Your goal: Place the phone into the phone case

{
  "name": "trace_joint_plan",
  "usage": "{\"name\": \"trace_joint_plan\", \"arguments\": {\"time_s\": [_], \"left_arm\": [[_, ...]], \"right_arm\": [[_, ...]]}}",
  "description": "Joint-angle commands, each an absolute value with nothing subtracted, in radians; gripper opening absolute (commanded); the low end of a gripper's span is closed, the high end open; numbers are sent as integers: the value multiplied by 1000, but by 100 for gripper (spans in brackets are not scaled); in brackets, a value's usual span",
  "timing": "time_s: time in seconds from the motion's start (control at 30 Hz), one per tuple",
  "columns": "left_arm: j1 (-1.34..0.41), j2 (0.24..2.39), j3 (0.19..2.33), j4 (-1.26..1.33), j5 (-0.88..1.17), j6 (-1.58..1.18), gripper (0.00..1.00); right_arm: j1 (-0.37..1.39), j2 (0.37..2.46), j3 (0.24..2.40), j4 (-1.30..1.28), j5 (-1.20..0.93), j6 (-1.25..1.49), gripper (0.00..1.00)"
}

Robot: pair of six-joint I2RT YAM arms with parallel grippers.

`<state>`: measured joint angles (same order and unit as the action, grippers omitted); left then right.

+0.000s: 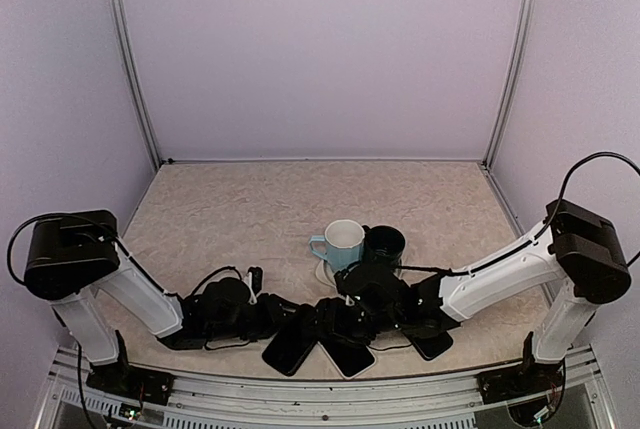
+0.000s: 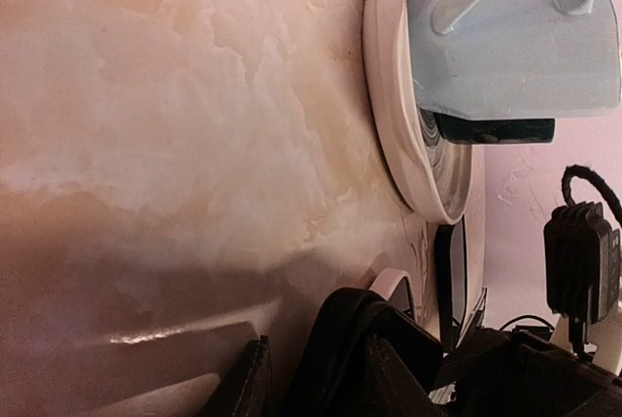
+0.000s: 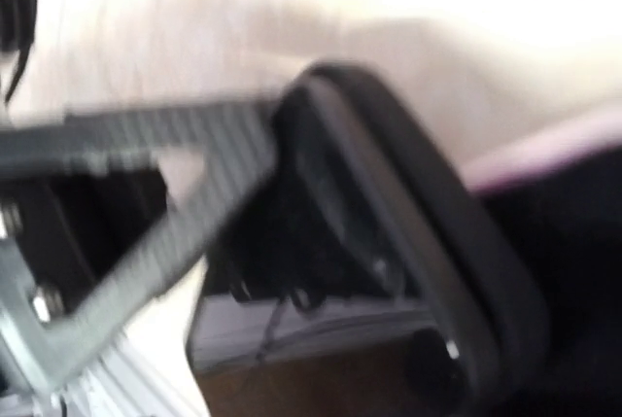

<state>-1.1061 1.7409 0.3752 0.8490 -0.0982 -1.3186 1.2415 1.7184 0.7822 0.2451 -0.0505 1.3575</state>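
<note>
- The step in hand is judged to be the bringing together of phone and case. Both arms are met low at the near middle of the beige marbled table (image 1: pixel 220 209).
- Three black flat slabs are fanned out there: the left slab (image 1: pixel 290 351), the middle slab (image 1: pixel 350 357) and the right slab (image 1: pixel 432 346). From above it cannot be told which is the phone.
- In the blurred right wrist view, a black round-cornered shell with a raised rim (image 3: pixel 418 242) is seen just beside a grey finger (image 3: pixel 146 203). It is taken to be the phone case.
- The left gripper (image 1: pixel 285 317) and the right gripper (image 1: pixel 345 317) are both part open; whether either is pinching anything cannot be told.
- Next, the shell is to be steadied, and the phone squared to its corners and pressed in.
- The light blue ceramic mug (image 1: pixel 343 244) and the dark mug (image 1: pixel 384 244) just beyond are to be avoided.
</note>
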Motion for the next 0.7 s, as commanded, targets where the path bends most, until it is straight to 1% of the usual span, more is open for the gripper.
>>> {"name": "trace_joint_plan", "arguments": {"time_s": [0.0, 0.1, 0.2, 0.27, 0.37, 0.47, 0.57, 0.67], "left_arm": [[-1108, 1755, 304, 764, -66, -1365, 34], [-1104, 1742, 290, 766, -72, -1374, 34], [-1095, 1753, 290, 772, -62, -1383, 34], [-1088, 1769, 291, 784, -47, -1384, 34], [-1083, 1789, 294, 793, -35, -1382, 34], [-1079, 1792, 287, 804, -31, -1382, 34], [-1077, 1801, 288, 819, -24, -1386, 34], [-1078, 1819, 291, 831, -16, -1392, 34]], "right_arm": [[1189, 1802, 882, 268, 17, 1272, 67], [1183, 1847, 964, 264, 2, 1215, 65], [1183, 1908, 1070, 197, -80, 1170, 66], [1188, 1899, 1037, 188, -92, 1182, 65], [1190, 1798, 939, 119, -51, 1192, 65], [1177, 1731, 880, 69, -116, 1160, 65], [1158, 1751, 859, 132, -206, 1133, 65], [1155, 1836, 947, 86, -235, 1087, 65]]}}
